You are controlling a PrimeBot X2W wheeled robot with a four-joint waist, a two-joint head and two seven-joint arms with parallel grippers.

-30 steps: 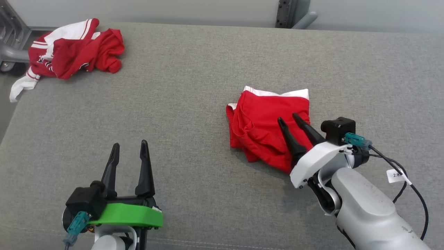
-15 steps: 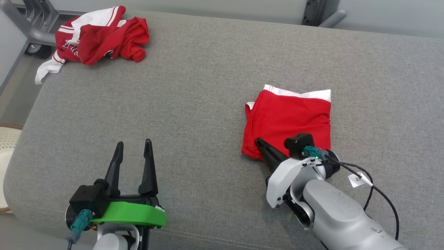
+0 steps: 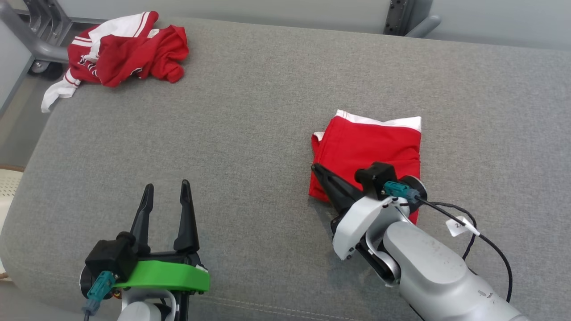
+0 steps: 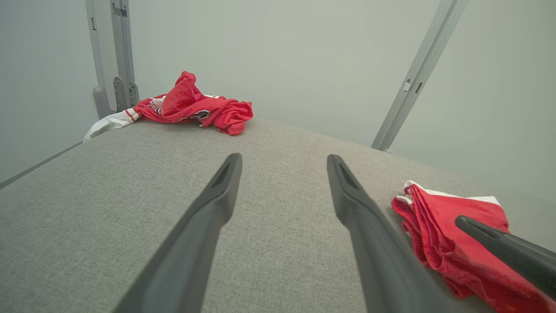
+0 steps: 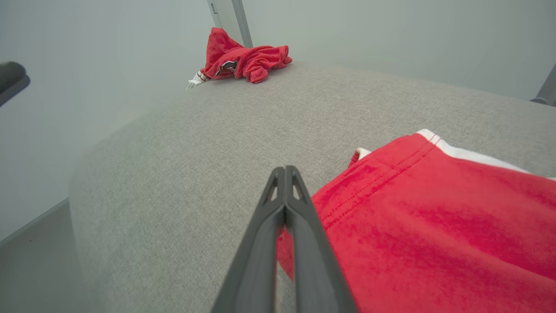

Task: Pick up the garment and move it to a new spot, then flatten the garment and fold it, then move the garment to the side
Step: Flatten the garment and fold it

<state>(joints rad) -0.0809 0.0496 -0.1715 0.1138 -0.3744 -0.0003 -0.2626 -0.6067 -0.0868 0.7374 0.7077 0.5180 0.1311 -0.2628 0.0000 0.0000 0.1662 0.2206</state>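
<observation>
Garment (image 3: 370, 149), white band (image 3: 379, 121) at far edge

Grey fabric surface (image 3: 250, 111) w/ folded red garment (image 3: 370, 147) at right & crumpled red-white clothes (image 3: 125, 49) far-left corner

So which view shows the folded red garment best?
Head view: the folded garment lies nearly whole from above, white band at the far edge, though the right gripper and arm cover its near corner. The left wrist view catches it low and edge-on at the right; the right wrist view has one part up close.
</observation>
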